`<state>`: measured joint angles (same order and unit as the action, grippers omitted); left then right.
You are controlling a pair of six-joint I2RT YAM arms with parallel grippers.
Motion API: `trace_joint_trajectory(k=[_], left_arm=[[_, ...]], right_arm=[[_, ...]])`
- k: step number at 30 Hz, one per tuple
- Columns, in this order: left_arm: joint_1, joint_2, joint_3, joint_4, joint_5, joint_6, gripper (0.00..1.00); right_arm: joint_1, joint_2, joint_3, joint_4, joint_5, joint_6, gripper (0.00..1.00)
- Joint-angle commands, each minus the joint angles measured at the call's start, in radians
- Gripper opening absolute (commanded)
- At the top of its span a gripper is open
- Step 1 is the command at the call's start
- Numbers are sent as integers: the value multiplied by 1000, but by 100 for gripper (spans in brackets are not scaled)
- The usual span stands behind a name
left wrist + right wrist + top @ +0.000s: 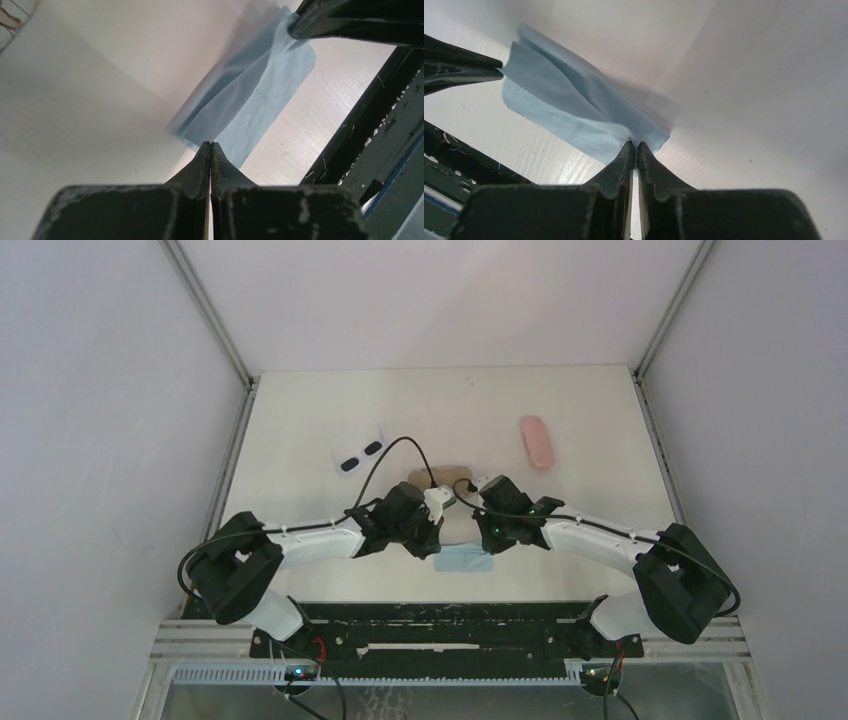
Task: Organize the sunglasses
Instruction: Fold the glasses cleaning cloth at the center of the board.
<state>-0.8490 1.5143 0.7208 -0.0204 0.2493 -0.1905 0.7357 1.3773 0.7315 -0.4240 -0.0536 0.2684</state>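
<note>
so the white sunglasses (360,453) are sitting toward the back-left of the table (300,410), well away from both sets of fingers, further back than the left arm's wrist and off to its left. Their long axis runs diagonally in the top view, from near-left up to far-right, and the two dark oval lenses face up. There might be a pale sheet under them, can't really tell. Neither arm is anywhere near them. Both are down at the near edge with the light-blue cloth (250,95) between them. The left gripper (210,146) has its fingers pressed together on one corner, and the right gripper (634,144) is pinching the opposite corner with just a sliver of gap showing. The cloth is rumpled between the two, partly lifted. A pink case (537,442) lies back-right, and a tan thing (440,477) pokes out just behind the wrists.
</note>
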Motion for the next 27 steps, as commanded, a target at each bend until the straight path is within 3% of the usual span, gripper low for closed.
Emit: trace_joint_trajectory(k=[1,14,27], left_arm=[[-10,-42,-25,28,26,3,0],[-35,-51,-48,28,30,-5,0],[-67,-107,-106,28,22,-34,15]], right_arm=[[9,15,3,-8,-3,23,6],[27,9,8,-33,14,34,20],[43,-61,8,-120,53,62,35]])
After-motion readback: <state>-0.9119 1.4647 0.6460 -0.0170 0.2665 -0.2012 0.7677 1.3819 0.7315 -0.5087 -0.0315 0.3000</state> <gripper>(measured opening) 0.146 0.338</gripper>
